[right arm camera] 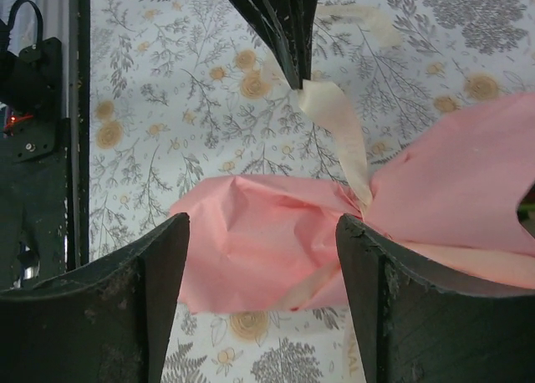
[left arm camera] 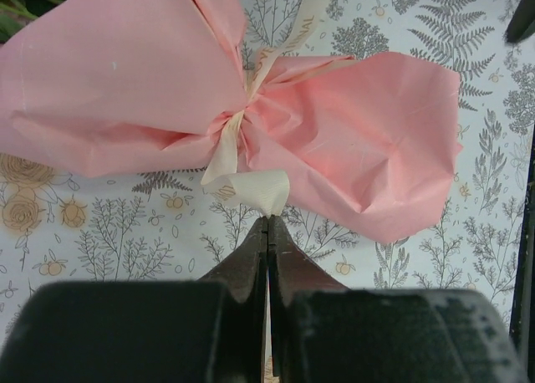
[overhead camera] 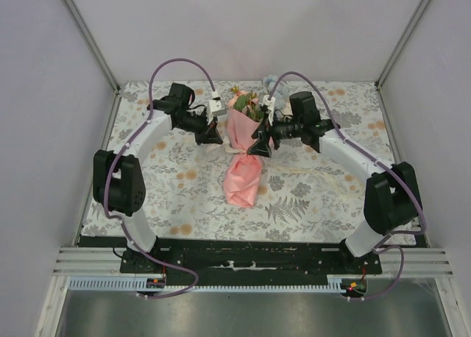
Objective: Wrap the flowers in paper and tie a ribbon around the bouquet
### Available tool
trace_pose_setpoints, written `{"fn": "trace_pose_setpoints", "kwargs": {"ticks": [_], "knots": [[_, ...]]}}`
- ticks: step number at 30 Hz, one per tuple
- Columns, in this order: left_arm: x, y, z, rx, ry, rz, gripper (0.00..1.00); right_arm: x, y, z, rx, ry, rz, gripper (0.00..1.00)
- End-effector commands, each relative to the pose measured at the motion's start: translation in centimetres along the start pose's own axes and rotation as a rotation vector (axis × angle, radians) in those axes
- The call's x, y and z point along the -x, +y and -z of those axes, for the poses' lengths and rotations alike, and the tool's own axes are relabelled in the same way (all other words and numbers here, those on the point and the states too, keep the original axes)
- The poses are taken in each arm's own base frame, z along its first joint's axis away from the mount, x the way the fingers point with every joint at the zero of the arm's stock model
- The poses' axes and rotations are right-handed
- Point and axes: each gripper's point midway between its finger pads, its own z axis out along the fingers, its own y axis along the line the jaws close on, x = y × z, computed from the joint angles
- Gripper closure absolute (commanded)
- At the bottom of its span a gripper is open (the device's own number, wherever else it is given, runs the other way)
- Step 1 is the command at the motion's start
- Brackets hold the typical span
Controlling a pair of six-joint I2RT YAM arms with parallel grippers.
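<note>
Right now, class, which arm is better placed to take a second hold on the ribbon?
Right: the right gripper is open over the bouquet, while the left gripper is shut on the ribbon.

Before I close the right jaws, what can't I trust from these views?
- Whether the ribbon is knotted or only wrapped: too small in the top view; folds of the paper hide it in the left wrist view.
- The ribbon's other end: runs off the left wrist view's top edge.
- The flowers: cut off at the left wrist view's corner.
- Whether the right gripper touches the paper: right wrist view lacks depth.
</note>
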Motion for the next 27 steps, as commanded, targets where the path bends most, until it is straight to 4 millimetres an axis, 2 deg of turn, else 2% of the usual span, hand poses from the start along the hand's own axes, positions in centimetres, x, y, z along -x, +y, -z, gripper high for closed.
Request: {"fn": "trace_pose_setpoints", "kwargs": {"ticks": [1, 7, 17, 21, 24, 26, 27], "knots": [[3.2, -1.2, 0.5, -0.006, -0.097, -0.05, 0.98, 2.8, -0.3, -2.7, 0.041, -0.066, 0.03, 0.22], [3.3, -1.8, -0.2, -0.015, -0.103, -0.082, 0.98, 2.6, -0.8, -5.5, 0.045, -0.049, 0.007, 0.24], [3.6, -2.6, -0.6, -0.032, -0.104, -0.134, 0.98, 1.2, -1.8, -7.6, 0.024, -0.003, 0.011, 0.36], [3.5, -2.7, -0.8, -0.037, -0.103, -0.145, 0.98, 0.7, -2.2, -8.2, 0.019, 0.008, 0.007, 0.47], [3.5, -2.7, -0.9, -0.039, -0.102, -0.155, 0.98, 0.5, -2.3, -8.3, 0.013, 0.012, 0.007, 0.6], [3.4, -2.5, -0.9, -0.035, -0.097, -0.161, 0.98, 0.5, -2.1, -8.3, 0.018, 0.011, 0.008, 0.75], [3.3, -2.4, -0.9, -0.035, -0.097, -0.163, 0.98, 0.6, -2.1, -8.3, 0.021, 0.009, 0.012, 0.87]]}}
